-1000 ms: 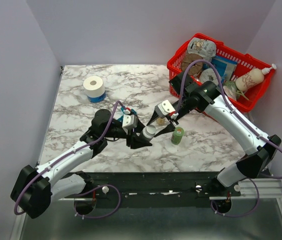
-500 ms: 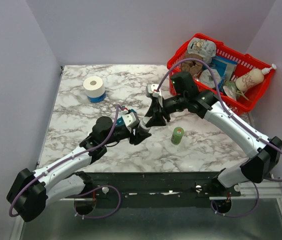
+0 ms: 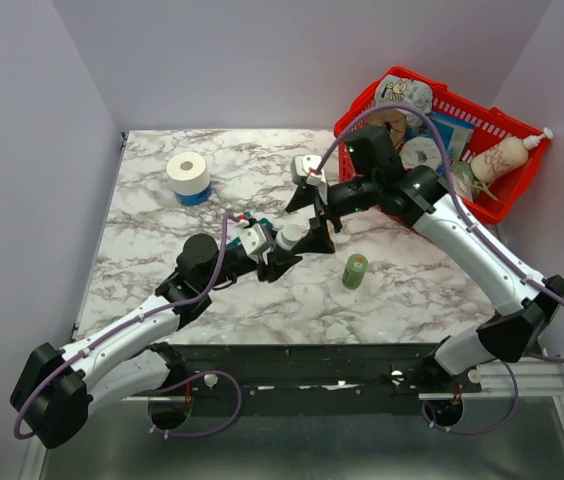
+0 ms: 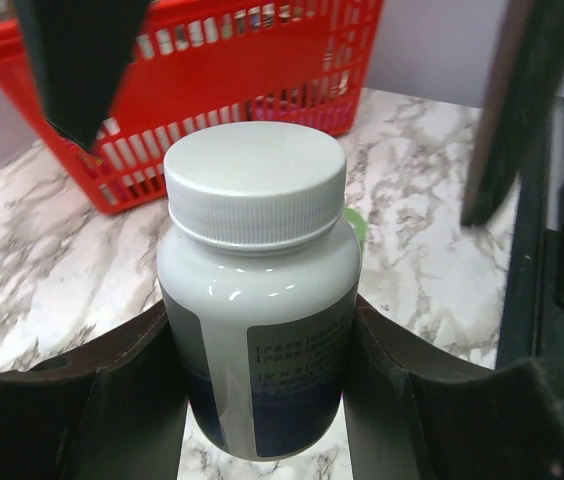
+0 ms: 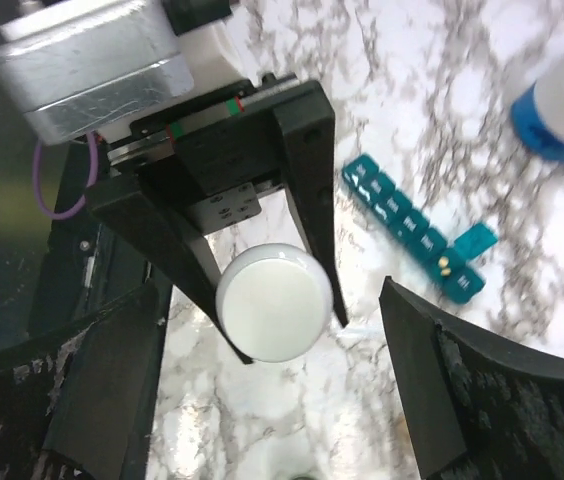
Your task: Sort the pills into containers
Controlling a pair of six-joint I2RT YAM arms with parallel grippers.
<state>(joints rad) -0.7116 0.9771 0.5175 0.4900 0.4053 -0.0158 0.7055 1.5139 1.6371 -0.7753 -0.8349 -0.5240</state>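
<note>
Left gripper [image 3: 287, 250] clamped on the body of a white-capped pill bottle [image 4: 257, 250], upright, cap on, held above the middle of the bench [image 3: 162, 260]. Right gripper [image 3: 309, 218] directly over the cap, fingers spread wide either side, not touching it. Teal pill organiser [image 5: 412, 225] flat on the bench mid-way between side edges, just beside the left gripper; one end lid flipped up. Small green bottle [image 3: 355, 271] stands toward the near edge. Red basket [image 3: 362, 125] at far right corner.

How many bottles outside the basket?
2. A white-capped bottle gripped in the left claw, mid-table; a small green bottle standing to its right. Others may be hidden.
</note>
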